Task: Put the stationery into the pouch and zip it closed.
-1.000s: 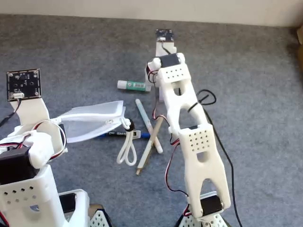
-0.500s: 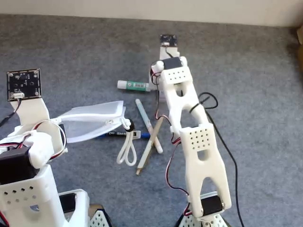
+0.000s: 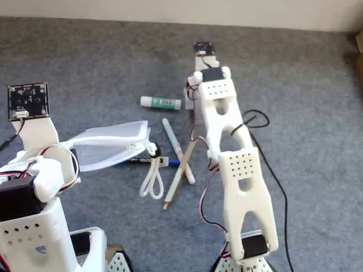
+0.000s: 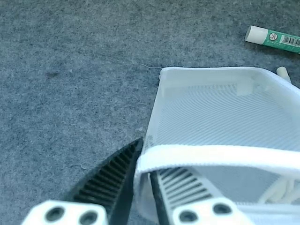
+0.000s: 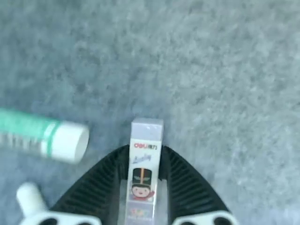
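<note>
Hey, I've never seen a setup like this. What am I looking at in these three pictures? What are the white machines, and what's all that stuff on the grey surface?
These are two small white robot arms, each ending in a two-fingered gripper. The wide picture comes from a fixed camera looking down on the scene. The other two come from cameras mounted on the arms' wrists, so each looks out past its own gripper.

The left gripper pinches the edge of a white mesh pouch. The right gripper clasps what looks like a small eraser.

On the grey carpet lie a glue stick, a pale pen with a tan pen crossing it, and a dark blue marker partly under the pouch. A white cord loop lies by the pouch's corner.
</note>
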Controlling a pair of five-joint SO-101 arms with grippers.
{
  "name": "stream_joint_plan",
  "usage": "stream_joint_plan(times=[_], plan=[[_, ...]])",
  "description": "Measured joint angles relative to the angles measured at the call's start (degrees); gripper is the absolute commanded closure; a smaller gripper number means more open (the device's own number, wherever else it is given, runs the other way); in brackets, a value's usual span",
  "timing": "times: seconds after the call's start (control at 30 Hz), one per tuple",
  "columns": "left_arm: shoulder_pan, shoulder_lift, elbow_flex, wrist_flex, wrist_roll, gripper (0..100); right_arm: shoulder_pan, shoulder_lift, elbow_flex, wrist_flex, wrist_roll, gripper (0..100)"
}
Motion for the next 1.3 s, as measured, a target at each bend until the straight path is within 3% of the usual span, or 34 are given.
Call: stream_joint_plan(times=[0.33, 1.3], plan=[[0.0, 0.0, 0.0, 0.0, 0.0, 99, -0.1, 1.4, -11.0, 14.6, 1.4, 99.4], [0.0, 0.0, 0.1, 0.0, 0.0, 99, 3.9, 1.3, -5.8, 15.2, 4.6, 99.5]])
